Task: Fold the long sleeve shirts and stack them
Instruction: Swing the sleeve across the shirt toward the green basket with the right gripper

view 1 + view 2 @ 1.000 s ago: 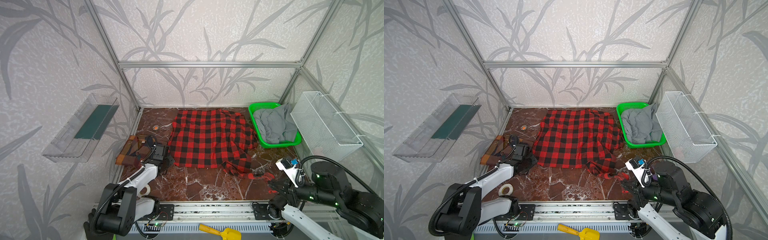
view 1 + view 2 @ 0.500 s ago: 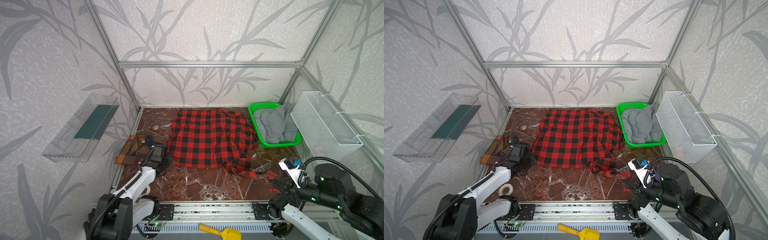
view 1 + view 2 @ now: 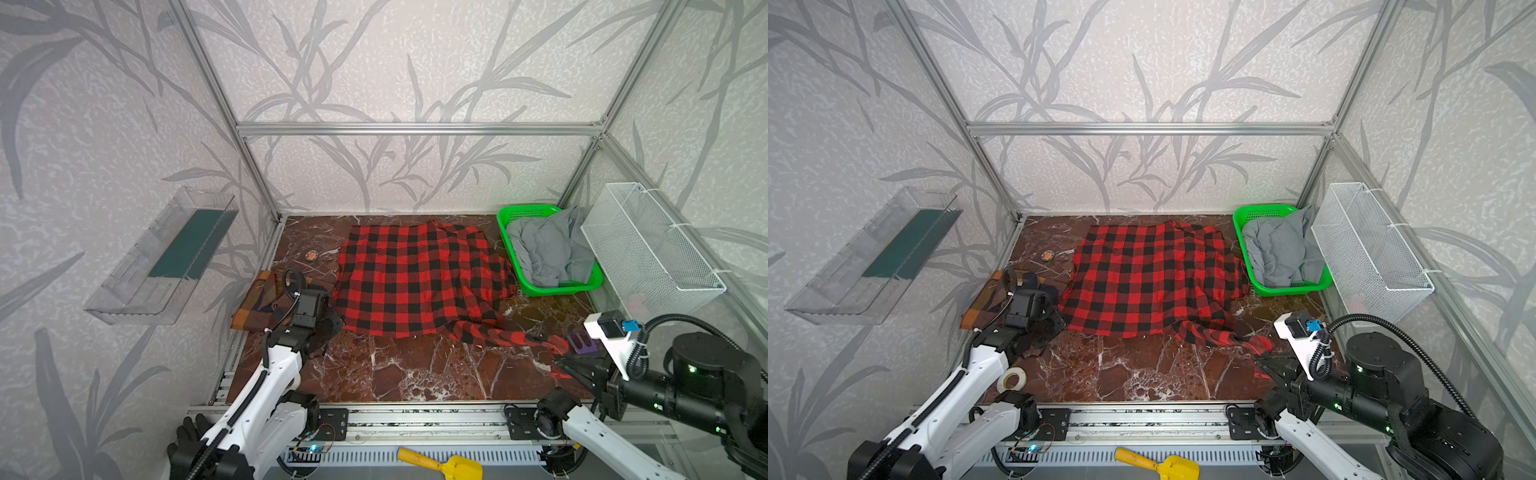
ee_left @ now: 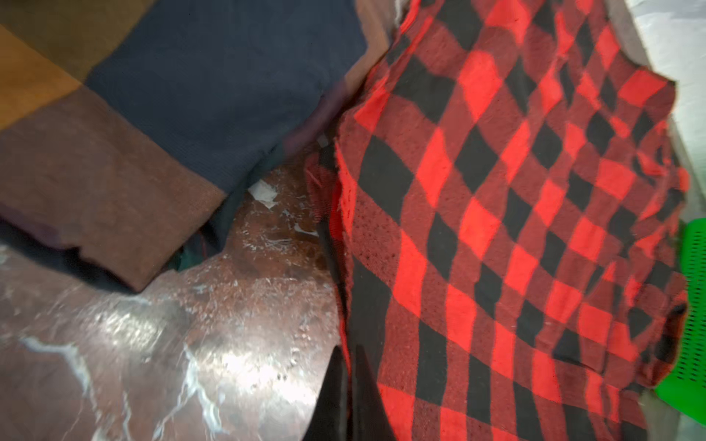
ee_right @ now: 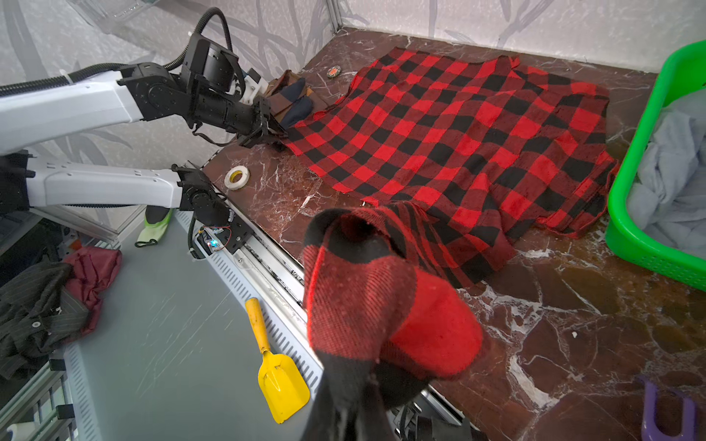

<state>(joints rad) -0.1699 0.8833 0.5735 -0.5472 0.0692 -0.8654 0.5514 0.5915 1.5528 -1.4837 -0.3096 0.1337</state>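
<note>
The red-and-black checked long sleeve shirt [image 3: 415, 282] [image 3: 1150, 282] lies spread on the marble table. My left gripper [image 3: 332, 328] [image 3: 1054, 324] sits at its near-left corner, and in the left wrist view it [image 4: 345, 355] is shut on the shirt's edge [image 4: 515, 229]. My right gripper [image 3: 559, 363] [image 3: 1262, 363] is shut on the sleeve cuff, which is stretched out to the near right. In the right wrist view the cuff [image 5: 382, 305] hides most of its jaws. The brown, orange and navy plaid shirt [image 3: 257, 299] [image 4: 153, 114] lies folded by the left wall.
A green basket [image 3: 509, 220] of grey cloth and a white wire basket [image 3: 648, 249] stand at the back right. A tape roll [image 3: 1011, 380] lies near the left arm. A purple object [image 3: 582, 344] is by the right gripper, and a yellow scoop [image 3: 440, 463] lies off the front rail.
My right gripper has drawn the sleeve cuff a little further to the right. The left gripper has stayed at the shirt's near-left corner while its arm rose.
</note>
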